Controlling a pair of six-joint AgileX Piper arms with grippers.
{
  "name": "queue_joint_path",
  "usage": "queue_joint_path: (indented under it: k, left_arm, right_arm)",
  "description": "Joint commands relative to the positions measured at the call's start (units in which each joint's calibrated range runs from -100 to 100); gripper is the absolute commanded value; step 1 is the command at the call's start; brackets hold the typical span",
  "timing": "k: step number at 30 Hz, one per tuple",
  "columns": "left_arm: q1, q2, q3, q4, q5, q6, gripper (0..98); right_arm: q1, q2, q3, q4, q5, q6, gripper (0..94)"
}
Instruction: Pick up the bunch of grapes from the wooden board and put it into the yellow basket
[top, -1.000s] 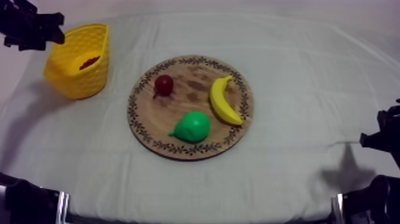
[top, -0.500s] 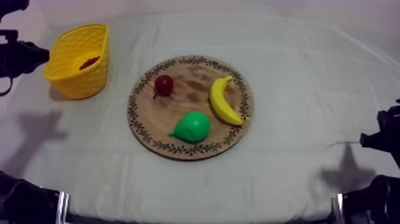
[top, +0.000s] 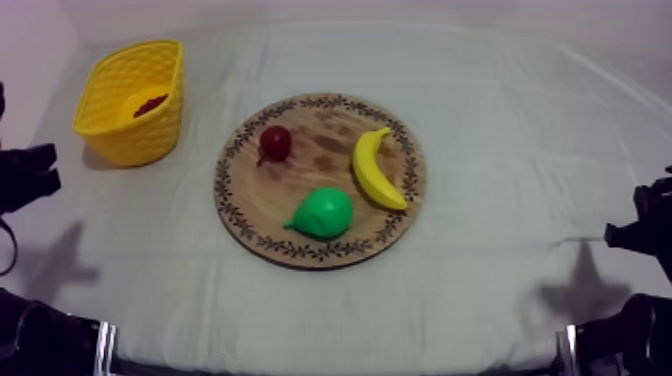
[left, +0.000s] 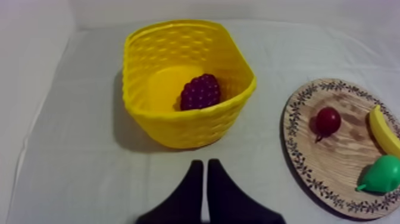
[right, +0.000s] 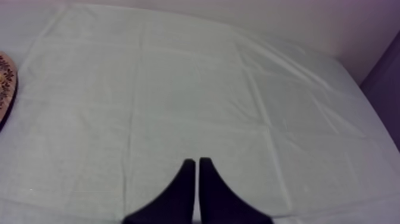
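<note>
The dark purple bunch of grapes (left: 200, 91) (top: 150, 104) lies inside the yellow basket (top: 130, 100) (left: 184, 80) at the table's far left. The round wooden board (top: 320, 180) (left: 342, 146) in the middle carries a small red fruit (top: 275, 142) (left: 327, 121), a banana (top: 377, 168) (left: 386, 132) and a green pear (top: 322, 213) (left: 382, 175). My left gripper (left: 205, 170) (top: 30, 175) is shut on nothing, its fingers together, drawn back from the basket at the left edge. My right gripper (right: 196, 167) (top: 640, 225) rests shut over bare cloth at the right edge.
The board's rim (right: 5, 89) shows beside the right gripper's stretch of grey-white cloth. Open cloth lies between basket and board and all around the board.
My left arm has pulled away from above the basket, moving down the left edge toward the near side, and its fingers have closed. The grapes stay in the basket. The right arm is still.
</note>
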Motion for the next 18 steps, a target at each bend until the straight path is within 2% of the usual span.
queue_joint_path:
  k: [1,11,15,18]
  left_arm:
    - [0.02,-6.78,3.56,-0.32,-0.30,-0.17,0.2]
    - [1.60,-19.22,15.33,-0.84,-4.98,-0.12,0.1]
    - [1.99,-22.06,16.48,0.54,-4.27,-2.00,0.1]
    - [2.52,-23.50,16.78,1.02,-4.09,-0.24,0.1]
  right_arm:
    - [-0.03,-0.02,-0.05,-0.01,-0.04,0.01,0.3]
    - [0.00,-0.02,-0.05,-0.01,-0.04,0.01,0.3]
    - [-0.02,-0.02,-0.05,-0.01,-0.04,0.01,0.3]
    - [-0.03,-0.02,-0.05,-0.01,-0.04,0.01,0.3]
